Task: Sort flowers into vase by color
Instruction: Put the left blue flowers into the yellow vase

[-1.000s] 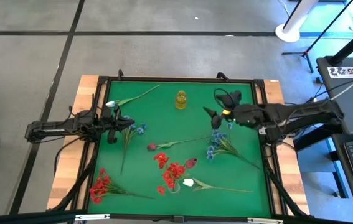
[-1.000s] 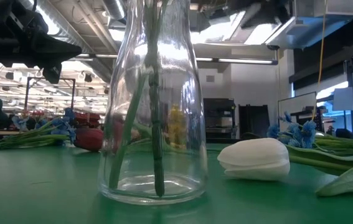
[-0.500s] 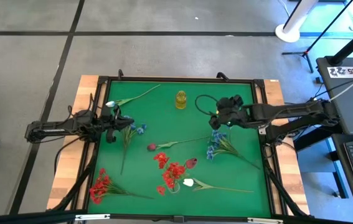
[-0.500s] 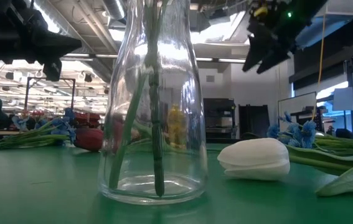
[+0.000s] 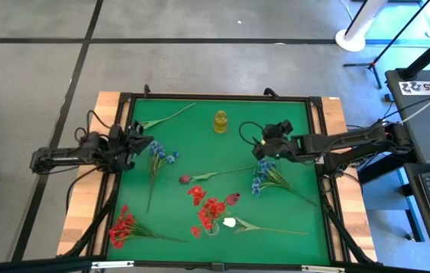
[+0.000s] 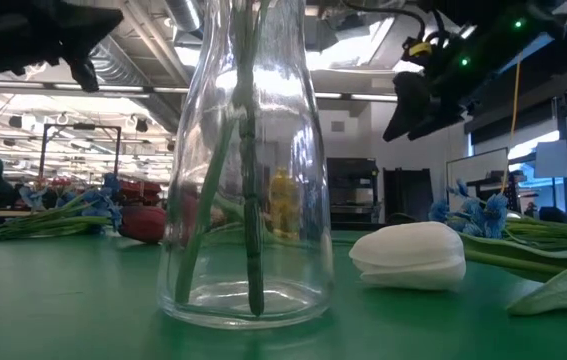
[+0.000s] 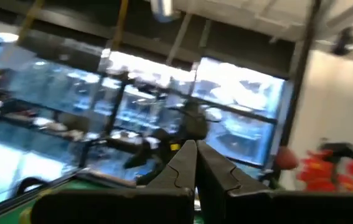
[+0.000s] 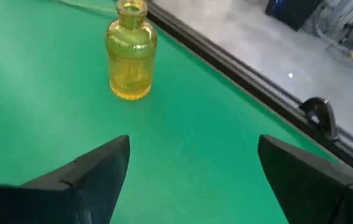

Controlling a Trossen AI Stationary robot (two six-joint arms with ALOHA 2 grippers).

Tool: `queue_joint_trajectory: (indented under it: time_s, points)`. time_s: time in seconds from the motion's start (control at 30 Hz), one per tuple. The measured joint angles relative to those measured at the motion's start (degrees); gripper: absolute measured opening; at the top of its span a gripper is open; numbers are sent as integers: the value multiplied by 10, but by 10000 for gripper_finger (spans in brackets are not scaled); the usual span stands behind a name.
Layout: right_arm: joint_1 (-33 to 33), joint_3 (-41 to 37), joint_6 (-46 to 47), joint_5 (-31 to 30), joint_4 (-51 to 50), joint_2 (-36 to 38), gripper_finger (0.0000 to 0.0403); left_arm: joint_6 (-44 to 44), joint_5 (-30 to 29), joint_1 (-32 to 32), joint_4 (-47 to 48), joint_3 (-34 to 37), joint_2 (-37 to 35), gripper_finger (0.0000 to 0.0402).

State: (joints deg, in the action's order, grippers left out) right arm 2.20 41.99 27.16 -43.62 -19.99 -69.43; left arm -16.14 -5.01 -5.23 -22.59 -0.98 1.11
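Hanging above the green tabletop [image 5: 290,227], the right gripper [image 5: 258,149] has its fingers spread wide and holds nothing; it is over bare felt near the small yellow bottle [image 5: 221,120], just above the blue flowers [image 5: 261,180] on the right side. In the right wrist view the yellow bottle stands upright beyond the left one of the two dark fingers [image 8: 95,171], well apart from them. The left gripper [image 5: 140,141] is at the left edge of the tabletop, its fingers pressed together and empty; the left wrist view is blurred, but the closed fingertips and a red smear at the side can be made out.

The flowers lie scattered on the tabletop: a white tulip stem [image 5: 161,117] near the far edge, a blue stem [image 5: 156,161] just beside the left gripper, a dark pink bud [image 5: 185,179] in the middle, a red cluster [image 5: 123,226] at the near left corner, and a white tulip bud [image 5: 230,223] near the front. A clear glass vase [image 6: 246,170] fills the low view and is cut off at the top; green stalks stand inside it. From above, red flowers [image 5: 208,211] cover the vase, so its outline is hard to see there. Whether those red heads belong to the stalks in the vase I cannot tell.
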Motion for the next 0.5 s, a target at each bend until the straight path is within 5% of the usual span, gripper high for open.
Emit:
queue_joint_trajectory:
  time_s: [0.23, 0.5]
  points:
    - [0, -2, -26, -25, 33, 0, 353, -59, -124, 0, 144, -41, 75, 9]
    - [-16, -2, -51, -38, 45, 0, 353, -202, -101, 0, 374, -178, 197, 56]
